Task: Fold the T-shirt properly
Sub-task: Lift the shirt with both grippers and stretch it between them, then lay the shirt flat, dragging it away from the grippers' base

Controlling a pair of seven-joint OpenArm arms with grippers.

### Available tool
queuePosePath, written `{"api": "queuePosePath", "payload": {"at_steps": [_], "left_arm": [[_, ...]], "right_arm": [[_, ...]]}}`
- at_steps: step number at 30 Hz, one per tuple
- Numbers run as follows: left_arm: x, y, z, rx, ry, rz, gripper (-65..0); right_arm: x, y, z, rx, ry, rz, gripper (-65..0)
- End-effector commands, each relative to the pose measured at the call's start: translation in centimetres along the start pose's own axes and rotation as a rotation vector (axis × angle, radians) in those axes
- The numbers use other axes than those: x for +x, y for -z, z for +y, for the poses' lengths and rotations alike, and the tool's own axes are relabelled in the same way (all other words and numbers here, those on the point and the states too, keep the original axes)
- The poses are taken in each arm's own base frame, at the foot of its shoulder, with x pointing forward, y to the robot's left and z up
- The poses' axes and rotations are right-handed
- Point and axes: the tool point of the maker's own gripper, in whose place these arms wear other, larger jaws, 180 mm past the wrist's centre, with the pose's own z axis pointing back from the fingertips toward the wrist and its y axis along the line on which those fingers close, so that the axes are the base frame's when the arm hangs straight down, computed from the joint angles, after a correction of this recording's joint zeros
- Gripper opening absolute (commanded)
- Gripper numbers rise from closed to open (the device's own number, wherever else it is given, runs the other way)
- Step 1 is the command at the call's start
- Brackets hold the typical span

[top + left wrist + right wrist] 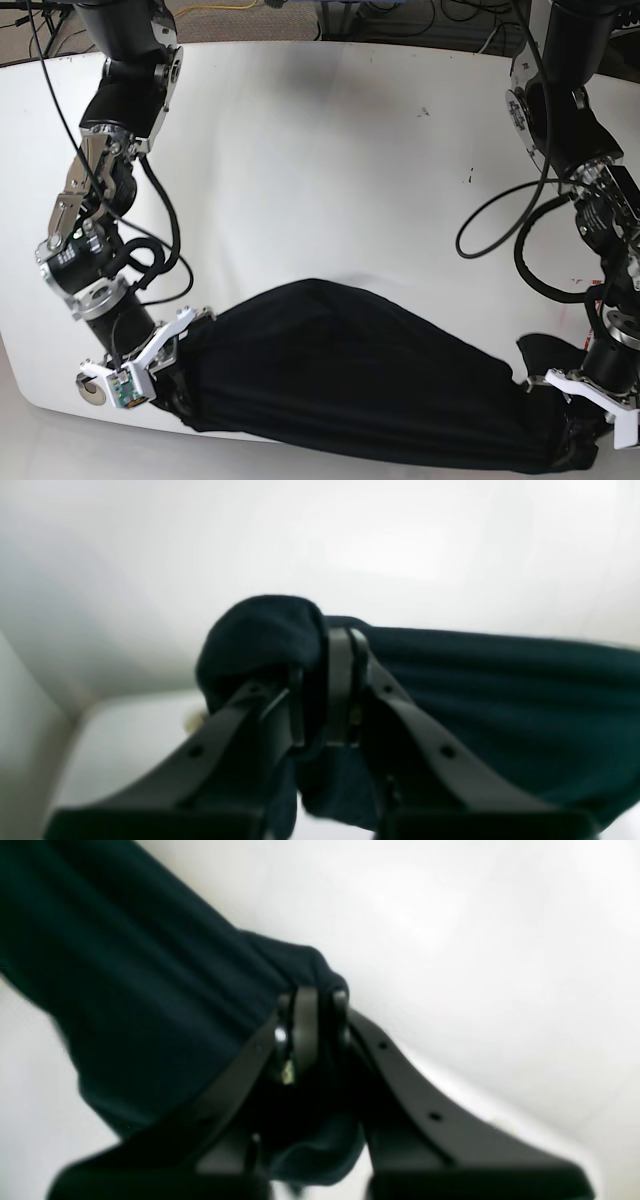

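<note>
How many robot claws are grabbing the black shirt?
2. The right claw pinches one end of the T-shirt; the left claw pinches the other end.

The left gripper (327, 690) has its dark fingers (341, 680) pressed together on a bunched fold of the T-shirt (490, 700) — a rounded lump of black cloth bulges left of the tips, the rest stretching right in soft ridges. Beyond, far off — a blurred white surface (350, 545).

A robotics lab bench: a bare white table (330, 150) with 2 arms mounted at its far corners, and loose black cables (420, 20) tangled beyond its far edge.
</note>
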Motion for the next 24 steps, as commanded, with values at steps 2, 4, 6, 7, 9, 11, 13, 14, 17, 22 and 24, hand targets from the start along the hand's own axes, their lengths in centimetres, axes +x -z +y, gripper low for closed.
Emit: {"api": "queuePosePath", "payload": {"at_steps": [2,4,6,7,9,11,13,14,17,22,24], "left_arm": [[5.5,-0.2,0.7,0.025,0.031,-0.146,-65.0],[6.3,-0.3,0.7,0.025,0.036,-0.163,-65.0],[6.4,-0.3,0.6,0.024,0.038,-0.159,-65.0],[6.3,-0.3,0.6,0.024,0.038,-0.154,-65.0],[5.8,-0.2,0.5,0.023,0.035,-0.135,-65.0],[4.3,-0.2,0.5,0.021,0.027,-0.100,-65.0],[2.6,-0.3,0.4,0.020,0.018,-0.062,-65.0],[1.1,-0.3,0.3,0.017,0.009,-0.031,-65.0],[-2.1,-0.5,-0.3,0.007,-0.024,0.034,-65.0],[-9.1,-2.2,-1.1,0.000,-0.076,0.186,-65.0],[-11.6,-3.1,-1.5,-0.011,-0.101,0.242,-65.0]], "right_arm": [[4.2,-0.3,-2.7,-0.060,-0.059,-0.085,-64.4],[5.2,-0.4,-3.3,-0.073,-0.078,-0.095,-64.4],[5.5,-0.6,-3.6,-0.080,-0.089,-0.096,-64.4],[5.5,-0.6,-3.6,-0.081,-0.091,-0.095,-64.4],[5.4,-0.9,-3.6,-0.086,-0.094,-0.094,-64.4],[4.1,-1.1,-2.9,-0.069,-0.083,-0.071,-64.4],[2.9,-1.4,-2.1,-0.050,-0.066,-0.054,-64.4],[2.1,-1.8,-1.7,-0.042,-0.055,-0.042,-64.4],[-0.9,-3.1,-0.9,-0.033,0.000,0.007,-64.4],[-6.3,-5.3,1.8,0.019,0.130,0.098,-64.5],[-8.6,-6.5,2.7,0.023,0.189,0.143,-64.5]]}}
